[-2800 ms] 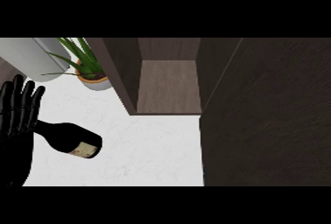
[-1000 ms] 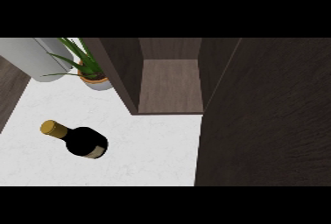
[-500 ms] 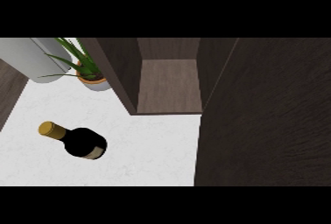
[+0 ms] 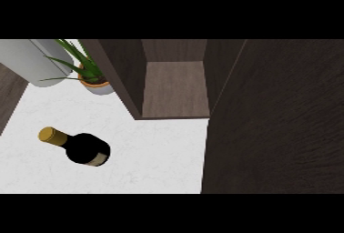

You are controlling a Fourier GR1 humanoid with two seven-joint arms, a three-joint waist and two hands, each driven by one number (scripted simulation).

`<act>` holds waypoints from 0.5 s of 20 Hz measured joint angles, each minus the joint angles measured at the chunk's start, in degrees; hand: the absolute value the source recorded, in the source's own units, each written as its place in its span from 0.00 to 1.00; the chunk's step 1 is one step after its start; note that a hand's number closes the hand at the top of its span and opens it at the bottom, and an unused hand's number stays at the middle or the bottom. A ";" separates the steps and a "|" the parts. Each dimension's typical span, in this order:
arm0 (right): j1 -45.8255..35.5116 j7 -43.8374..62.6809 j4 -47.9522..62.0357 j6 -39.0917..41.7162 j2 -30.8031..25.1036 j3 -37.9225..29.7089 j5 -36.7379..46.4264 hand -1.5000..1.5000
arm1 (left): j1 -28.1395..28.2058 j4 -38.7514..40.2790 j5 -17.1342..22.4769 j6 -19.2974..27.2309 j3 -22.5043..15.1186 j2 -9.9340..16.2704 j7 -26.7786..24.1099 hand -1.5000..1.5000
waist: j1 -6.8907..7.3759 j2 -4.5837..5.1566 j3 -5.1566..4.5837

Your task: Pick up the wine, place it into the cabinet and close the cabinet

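Wine bottle point(image 4: 83, 147): it sits on the white counter, at the lower left. It is dark with a gold top. The gold top points up and to the left. A pale label shows at its lower right side. Nothing touches it.

Counter point(image 4: 154, 159): white with faint grey marks. It fills the lower left part of the view.

Cabinet point(image 4: 173, 86): dark brown wood. It is open. The inside floor is a lighter brown and has nothing on it. It sits up and to the right of the bottle, well apart from it.

Cabinet door point(image 4: 275, 123): a big dark panel. It fills the right side of the view, from top to bottom.

Plant point(image 4: 86, 68): green leaves in a small pot. It stands at the top left, just beside the cabinet's left wall.

Grey cylinder point(image 4: 33, 58): a big pale round thing at the top left, next to the plant.

Left hand: it does not show, so I cannot tell if it is released or clenched.

Right hand: it does not show either.
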 measured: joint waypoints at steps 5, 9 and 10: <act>0.84 -0.70 0.12 0.86 0.13 -0.32 0.02 0.00 | -2.10 1.71 -7.49 -2.94 -3.22 -3.27 -3.63 0.00 | -0.35 0.05 0.02; 1.28 -1.71 0.51 1.86 0.28 -1.25 -0.07 0.00 | -4.58 4.75 -14.14 -5.95 -5.54 -5.73 -6.99 0.00 | -0.30 0.13 0.02; 0.91 -1.58 0.62 2.18 0.01 -2.38 -0.23 0.00 | -4.57 4.52 -15.66 -6.38 -6.34 -6.85 -7.73 0.00 | -0.17 0.13 0.02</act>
